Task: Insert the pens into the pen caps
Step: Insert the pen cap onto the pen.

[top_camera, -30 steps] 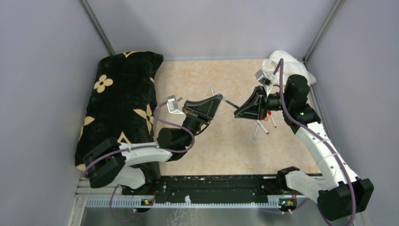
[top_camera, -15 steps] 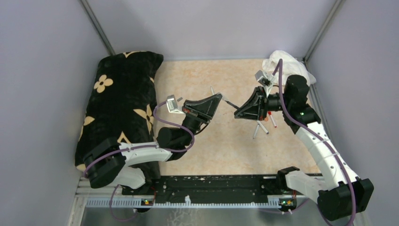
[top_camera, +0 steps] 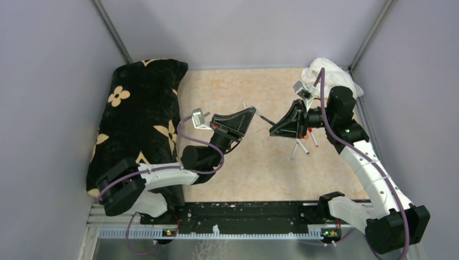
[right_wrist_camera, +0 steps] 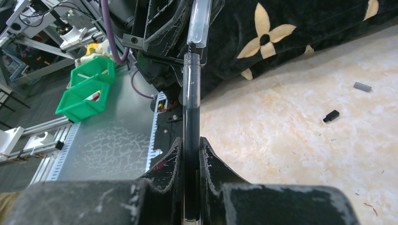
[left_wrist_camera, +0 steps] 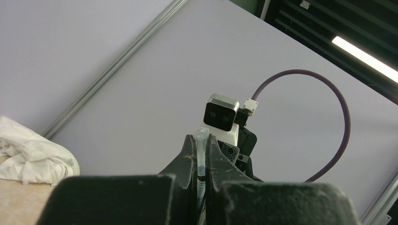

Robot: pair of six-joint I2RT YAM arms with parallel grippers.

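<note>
My right gripper is shut on a dark-barrelled pen that points away from the camera. Its tip meets the mouth of a clear pen cap. My left gripper is shut on that clear cap. In the top view the left gripper and right gripper face each other above the table's middle, the pen spanning the gap. Loose pens lie under the right gripper. A black cap and a grey cap lie on the table.
A black cushion with cream flowers fills the table's left side. A white cloth is bunched in the back right corner. Grey walls close in the beige tabletop. Green bins stand beyond the near edge.
</note>
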